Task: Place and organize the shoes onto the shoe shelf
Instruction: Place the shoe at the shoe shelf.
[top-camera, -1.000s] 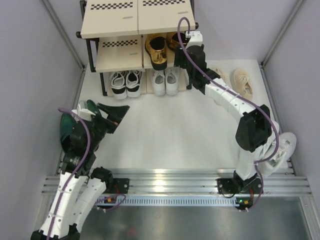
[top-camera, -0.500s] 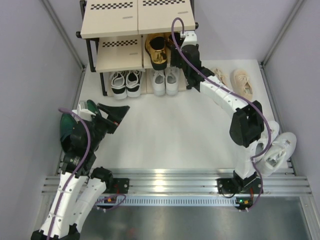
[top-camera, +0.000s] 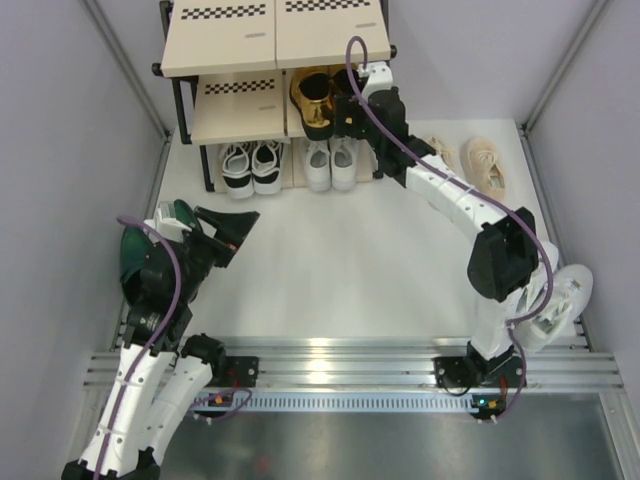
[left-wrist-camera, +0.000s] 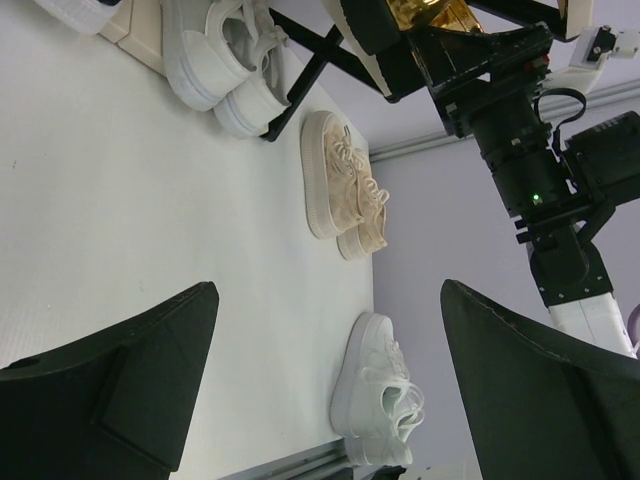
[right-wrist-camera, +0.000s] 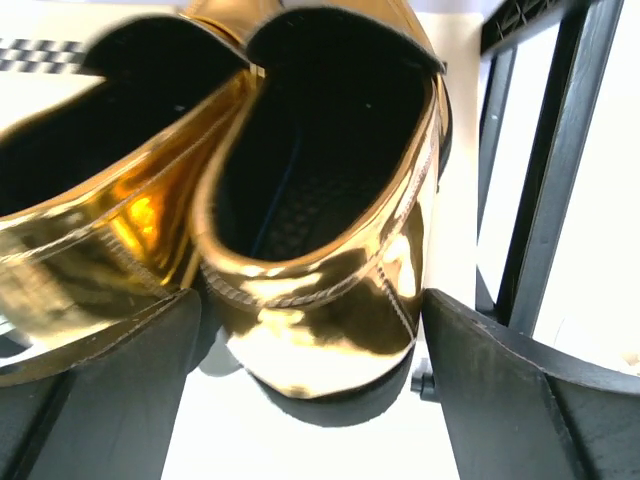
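Note:
The shoe shelf (top-camera: 225, 40) stands at the back. Two shiny gold loafers (top-camera: 315, 100) sit on its middle board. My right gripper (top-camera: 347, 100) reaches in behind them. In the right wrist view its fingers straddle the heel of the right-hand gold loafer (right-wrist-camera: 320, 200); the gripper (right-wrist-camera: 310, 310) is open, with a gap at the right finger. Black-and-white sneakers (top-camera: 250, 165) and white lace-ups (top-camera: 330, 162) fill the bottom tier. My left gripper (top-camera: 225, 228) hangs open and empty beside a dark green loafer (top-camera: 135, 255).
Beige sneakers (top-camera: 485, 160) lie on the floor right of the shelf, also in the left wrist view (left-wrist-camera: 340, 185). A chunky white sneaker (top-camera: 560, 305) sits at the right edge behind my right arm. The shelf's black tube frame (right-wrist-camera: 545, 170) stands just right of the loafer.
My right gripper moved left along the middle tier with the gold loafer, bringing it beside its mate, and its jaws have widened off the heel. The left arm has not moved.

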